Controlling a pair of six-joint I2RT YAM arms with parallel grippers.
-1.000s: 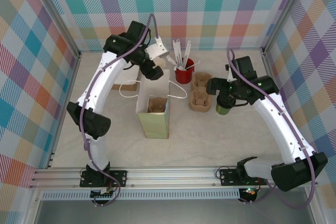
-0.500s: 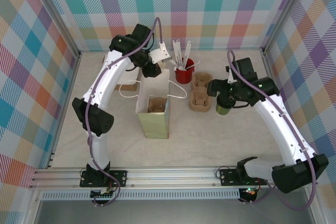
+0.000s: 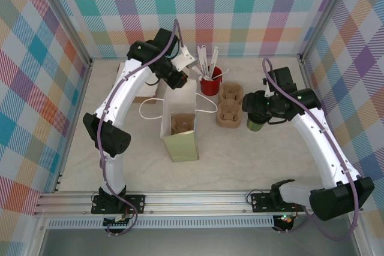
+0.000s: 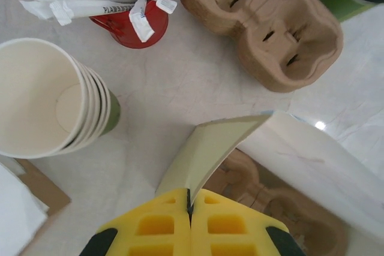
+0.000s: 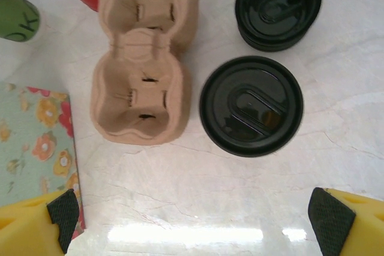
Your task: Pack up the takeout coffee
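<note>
**Top view:** The left gripper (image 3: 178, 78) pinches the rear rim of the bag (image 3: 180, 142), apparently to keep its mouth open for packing. The right gripper (image 3: 259, 107) hangs over the coffee (image 3: 257, 125), which stands on the table beside the carrier (image 3: 228, 105), well apart from the bag. Since a second ago the bag has slid a little toward the right arm and turned, and the right gripper has edged outward.

**Left wrist:** The fingers (image 4: 150, 232) are pressed together on the bag's paper rim. A second carrier (image 4: 270, 208) sits inside the bag just beyond them. Farther ahead are the cups (image 4: 48, 100) and the holder (image 4: 137, 19).

**Right wrist:** The fingers (image 5: 60, 213) are spread wide with nothing between them. The coffee's black lid sits ahead of them, nearer the right finger. The loose lids (image 5: 278, 5) are farther ahead. The gripper looks lined up for a grasp not yet made.
</note>
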